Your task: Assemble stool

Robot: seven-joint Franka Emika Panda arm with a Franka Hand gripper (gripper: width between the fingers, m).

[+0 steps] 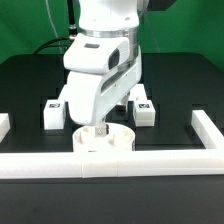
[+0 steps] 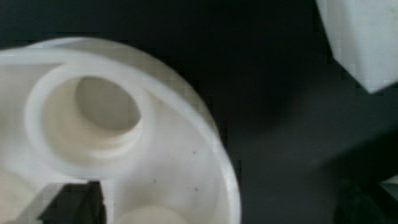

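Note:
The round white stool seat (image 1: 105,138) lies against the front rail. In the wrist view it (image 2: 107,150) fills the picture's left side, with a round hole (image 2: 103,105) showing. My gripper (image 1: 100,127) hangs straight down onto the seat. In the wrist view the gripper (image 2: 228,200) straddles the seat's rim: one dark finger (image 2: 71,200) is over the seat's inner part, and the other is barely visible at the picture's edge, clear of the rim. The jaws stand wide apart and hold nothing. Two tagged legs lie behind the seat, one at the exterior view's left (image 1: 55,113) and one at its right (image 1: 143,108). A white leg (image 2: 365,40) shows beyond the seat.
White border rails run along the front (image 1: 110,166), the exterior view's left (image 1: 4,125) and its right (image 1: 207,130). The table top (image 1: 30,80) is black. The arm's body hides the table behind the seat.

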